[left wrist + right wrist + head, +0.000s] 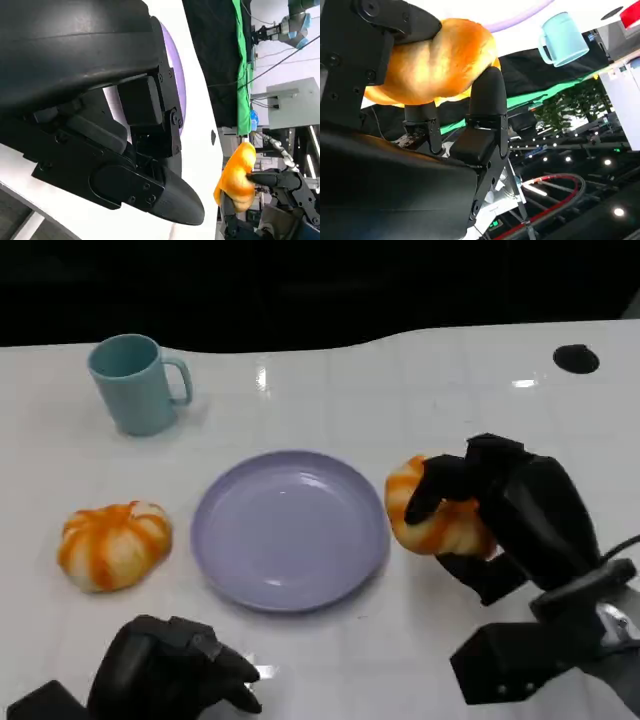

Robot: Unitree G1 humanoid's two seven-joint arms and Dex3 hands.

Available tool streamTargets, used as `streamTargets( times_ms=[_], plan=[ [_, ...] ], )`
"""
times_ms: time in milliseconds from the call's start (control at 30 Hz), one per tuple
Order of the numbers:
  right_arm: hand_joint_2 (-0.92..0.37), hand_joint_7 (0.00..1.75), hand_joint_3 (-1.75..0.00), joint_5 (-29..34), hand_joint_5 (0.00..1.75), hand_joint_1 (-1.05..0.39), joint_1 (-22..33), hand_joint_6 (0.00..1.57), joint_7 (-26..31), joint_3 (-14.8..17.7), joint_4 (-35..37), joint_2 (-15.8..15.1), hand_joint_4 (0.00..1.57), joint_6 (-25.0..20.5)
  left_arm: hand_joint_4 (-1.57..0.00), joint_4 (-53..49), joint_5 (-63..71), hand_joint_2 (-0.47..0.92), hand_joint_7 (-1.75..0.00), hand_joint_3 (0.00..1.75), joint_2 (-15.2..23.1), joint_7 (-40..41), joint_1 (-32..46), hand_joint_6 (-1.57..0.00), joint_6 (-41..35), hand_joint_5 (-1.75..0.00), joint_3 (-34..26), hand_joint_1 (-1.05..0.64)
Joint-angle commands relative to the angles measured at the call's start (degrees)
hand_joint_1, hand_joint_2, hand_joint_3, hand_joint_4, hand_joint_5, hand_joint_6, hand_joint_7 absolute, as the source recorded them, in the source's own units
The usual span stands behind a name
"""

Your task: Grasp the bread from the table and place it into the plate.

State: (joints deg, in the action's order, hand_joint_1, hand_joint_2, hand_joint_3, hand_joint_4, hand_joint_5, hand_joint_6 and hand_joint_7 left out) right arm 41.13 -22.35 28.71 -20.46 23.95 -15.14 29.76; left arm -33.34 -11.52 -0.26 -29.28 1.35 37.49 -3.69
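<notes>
Orange and white, the bread (pixel 432 508) sits in the right hand (pixel 505 515), whose black fingers (pixel 432 485) wrap over its top and side. In the head view it is just beside the right rim of the plate (pixel 290 530), perhaps a little over the rim, and I cannot tell if it still touches the table (pixel 420 380). The right wrist view shows the same bread (pixel 437 62) pressed between the fingers (pixel 487 97), so the hand is clamped on it. In the left wrist view the bread (pixel 237 175) appears far off, held by the right hand (pixel 280 192).

The plate is pale purple and round, and it lies in the middle of the white table with nothing in it. A second bread (pixel 113 543) of the same colours lies on the table to the left of the plate, apart from it.

The left hand (pixel 175 670) rests low near the front edge, below the second bread, with its fingers curled in and nothing between them. A light blue cup (pixel 135 383) stands upright at the far left, its handle pointing right. The cup (pixel 562 37) shows too in the right wrist view.
</notes>
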Motion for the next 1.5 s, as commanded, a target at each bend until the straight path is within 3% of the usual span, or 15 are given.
streamTargets(
  times_ms=[33,333,633,733,767,800,867,1133,1167,1200,1267,1367,1500],
  plan=[
    [-0.02,1.44,-1.66,1.35,1.75,0.06,-5.79,1.00,1.99,-2.58,6.08,4.73,1.12,1.44,-1.45,0.49,-0.17,0.90,-0.23,0.00,0.42,0.52,-0.12,-1.57,-0.36,-0.65,0.09,-1.05],
    [-0.13,1.58,-1.52,2.69,1.75,-0.02,-13.41,0.88,6.69,-5.78,20.27,11.18,1.05,2.19,-1.45,0.13,0.07,0.89,-0.23,0.00,0.36,0.49,-0.45,-1.57,-0.70,-0.65,0.27,-1.05],
    [-0.22,1.44,-1.42,3.47,1.75,-0.07,-17.80,0.88,8.20,-8.94,29.39,14.74,0.95,1.47,-1.44,0.39,0.02,0.89,-0.22,0.00,0.19,0.56,-0.29,-1.57,-1.14,-0.64,0.44,-1.05],
    [-0.32,1.00,-1.22,2.86,1.55,-0.08,-18.60,0.93,6.73,-9.30,30.99,15.50,0.90,0.78,-1.45,0.33,0.05,0.89,-0.22,0.00,0.19,0.58,-0.33,-1.57,-1.20,-0.64,0.44,-1.05],
    [-0.40,0.85,-1.06,2.60,1.43,-0.10,-18.69,0.93,5.41,-9.30,31.01,15.68,0.88,-0.04,-1.45,0.32,-0.01,0.89,-0.22,0.00,0.18,0.52,-0.35,-1.57,-1.23,-0.64,0.43,-1.05],
    [-0.51,0.60,-0.84,2.43,1.17,-0.13,-18.73,0.90,4.48,-9.29,30.96,15.79,0.82,-0.64,-1.45,0.32,-0.06,0.89,-0.22,0.00,0.17,0.47,-0.36,-1.57,-1.26,-0.64,0.43,-1.05],
    [-0.60,0.39,-0.67,2.24,0.99,-0.15,-18.71,0.92,3.59,-9.31,30.72,15.84,0.80,-1.30,-1.45,0.34,-0.12,0.89,-0.22,0.00,0.15,0.41,-0.36,-1.57,-1.32,-0.64,0.42,-1.05],
    [-0.63,0.30,-0.61,2.10,0.94,-0.15,-18.58,0.95,3.14,-9.27,30.32,15.82,0.80,-1.64,-1.45,0.35,-0.13,0.89,-0.22,0.00,0.15,0.42,-0.36,-1.57,-1.33,-0.64,0.43,-1.05],
    [-0.63,0.29,-0.61,1.82,0.94,-0.15,-18.31,0.95,0.15,-9.53,29.71,15.36,0.80,-2.18,-1.45,0.33,-0.05,0.89,-0.22,0.00,0.17,0.45,-0.37,-1.57,-1.34,-0.64,0.46,-1.05],
    [-0.73,0.14,-0.43,1.59,0.71,-0.23,-18.07,0.62,-2.17,-9.72,29.17,15.00,0.33,-2.64,-1.45,0.31,0.02,0.89,-0.22,0.00,0.18,0.48,-0.37,-1.57,-1.36,-0.63,0.49,-1.05],
    [-0.85,0.05,-0.19,1.28,0.59,-0.28,-17.64,0.45,-5.05,-9.78,28.14,14.59,0.09,-3.32,-1.45,0.30,0.08,0.88,-0.22,0.00,0.19,0.51,-0.37,-1.57,-1.37,-0.63,0.51,-1.05],
    [-0.91,0.01,-0.09,-1.41,0.51,-0.34,-13.90,0.34,-10.90,-8.53,22.19,11.84,0.01,-2.70,-1.45,-0.26,0.16,0.88,-0.22,0.00,0.24,0.48,-0.77,-1.57,-1.03,-0.63,0.46,-1.05],
    [-0.92,0.00,-0.06,-4.87,0.51,-0.36,-9.84,0.32,-15.52,-6.89,15.89,9.92,0.00,-2.95,-1.45,-0.39,0.13,0.89,-0.22,0.00,0.32,0.52,-0.94,-1.57,-1.32,-0.63,0.38,-1.05]
  ],
)
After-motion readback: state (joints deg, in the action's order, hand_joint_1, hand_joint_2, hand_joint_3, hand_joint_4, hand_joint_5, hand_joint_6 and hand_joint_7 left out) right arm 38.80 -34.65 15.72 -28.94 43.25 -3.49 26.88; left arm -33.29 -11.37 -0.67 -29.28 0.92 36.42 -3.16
